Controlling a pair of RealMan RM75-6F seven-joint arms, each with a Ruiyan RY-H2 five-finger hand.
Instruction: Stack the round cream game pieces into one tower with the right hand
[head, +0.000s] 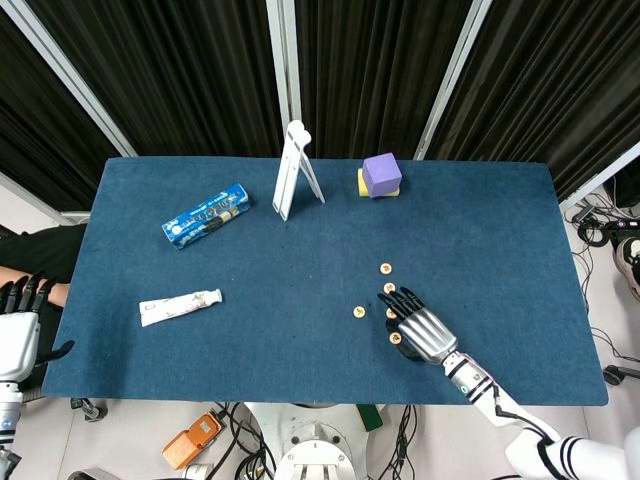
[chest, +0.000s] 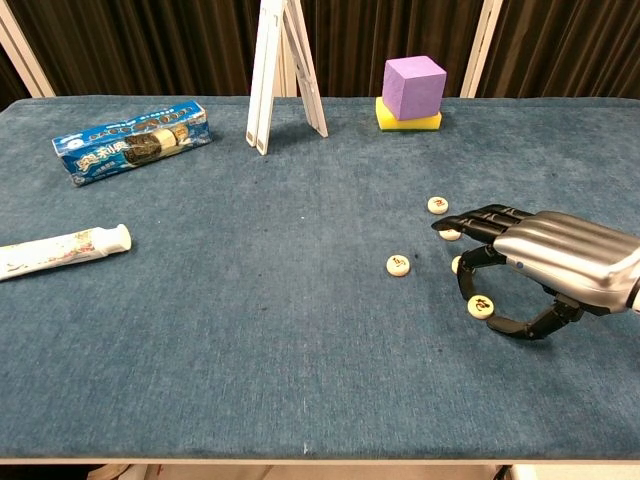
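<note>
My R hand (chest: 545, 262) hovers open, fingers spread, over the pieces (chest: 399, 265) on the surface (chest: 250, 300). L hand (head: 17, 335) is off the surface edge, open.

On the counter (chest: 250, 380) the game pieces (chest: 399, 264) lay scattered at four o'clock — the right hand (chest: 550, 255) just over them. The cube (chest: 413, 87) sat on a block (chest: 390, 119) at one o'clock, the tube (chest: 62, 249) at eight.
</note>
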